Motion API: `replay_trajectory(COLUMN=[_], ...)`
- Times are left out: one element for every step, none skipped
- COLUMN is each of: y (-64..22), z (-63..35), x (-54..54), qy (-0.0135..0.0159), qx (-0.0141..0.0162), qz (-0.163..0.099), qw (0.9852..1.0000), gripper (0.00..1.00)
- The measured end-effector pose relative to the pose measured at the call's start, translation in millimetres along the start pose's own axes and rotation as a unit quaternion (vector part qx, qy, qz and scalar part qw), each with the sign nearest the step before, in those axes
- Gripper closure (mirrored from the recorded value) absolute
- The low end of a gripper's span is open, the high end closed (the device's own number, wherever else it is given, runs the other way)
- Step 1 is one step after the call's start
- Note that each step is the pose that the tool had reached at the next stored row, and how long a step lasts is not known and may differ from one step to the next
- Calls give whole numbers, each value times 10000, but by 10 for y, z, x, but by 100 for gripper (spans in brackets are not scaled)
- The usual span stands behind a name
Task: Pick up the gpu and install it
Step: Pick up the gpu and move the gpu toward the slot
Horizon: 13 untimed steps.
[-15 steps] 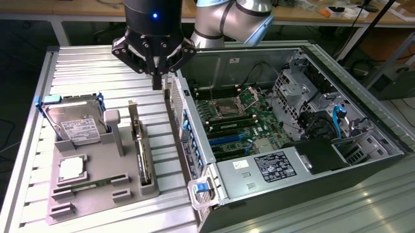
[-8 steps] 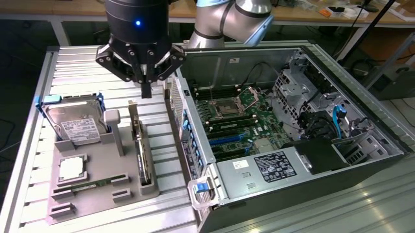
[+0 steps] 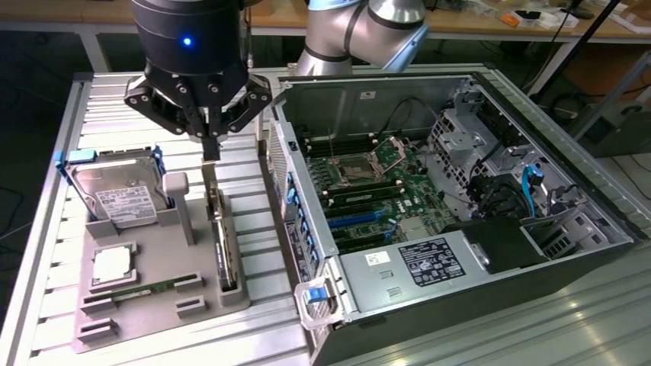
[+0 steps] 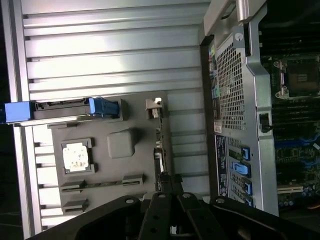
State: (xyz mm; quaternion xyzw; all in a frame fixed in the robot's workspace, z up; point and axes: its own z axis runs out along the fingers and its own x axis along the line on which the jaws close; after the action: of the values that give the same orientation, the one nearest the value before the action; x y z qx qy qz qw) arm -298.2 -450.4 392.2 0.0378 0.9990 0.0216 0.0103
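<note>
The gpu [image 3: 219, 242] is a thin green card standing on edge in a slot of the grey holder [image 3: 152, 305], on the exterior view's left. In the wrist view the gpu [image 4: 159, 145] appears edge-on. My gripper [image 3: 210, 152] hangs straight above the card's middle. Its fingers [image 4: 161, 207] are shut together. The card still sits in its slot. To the exterior view's right lies the open computer case [image 3: 508, 84] with its motherboard [image 3: 382, 191] facing up.
The holder also carries a silver hard drive [image 3: 122, 194] in a blue-handled caddy, a processor [image 3: 112, 263] and a memory stick [image 3: 137, 292]. The case's perforated wall [image 4: 232, 90] rises close beside the holder. A slatted aluminium table [image 3: 112, 99] lies beneath everything.
</note>
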Motion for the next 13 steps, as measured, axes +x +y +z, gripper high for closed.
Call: replay_trajectory(y=[0, 0, 0, 0, 0, 0, 0, 0, 0, 0, 0, 0, 0], z=[0, 0, 0, 0, 0, 0, 0, 0, 0, 0, 0, 0, 0], x=[0, 0, 0, 1, 1, 1, 1, 1, 1, 1, 1, 1, 1], qy=[0, 0, 0, 0, 0, 0, 0, 0, 0, 0, 0, 0, 0], qx=[0, 0, 0, 0, 0, 0, 0, 0, 0, 0, 0, 0, 0], qz=[-1, -1, -1, -1, -1, -1, -1, -1, -1, -1, -1, -1, -1], qw=[10000, 10000, 10000, 10000, 10000, 10000, 10000, 10000, 10000, 10000, 10000, 10000, 10000], gripper=[89, 89, 89, 89, 89, 89, 89, 83, 77, 77, 71, 58, 53])
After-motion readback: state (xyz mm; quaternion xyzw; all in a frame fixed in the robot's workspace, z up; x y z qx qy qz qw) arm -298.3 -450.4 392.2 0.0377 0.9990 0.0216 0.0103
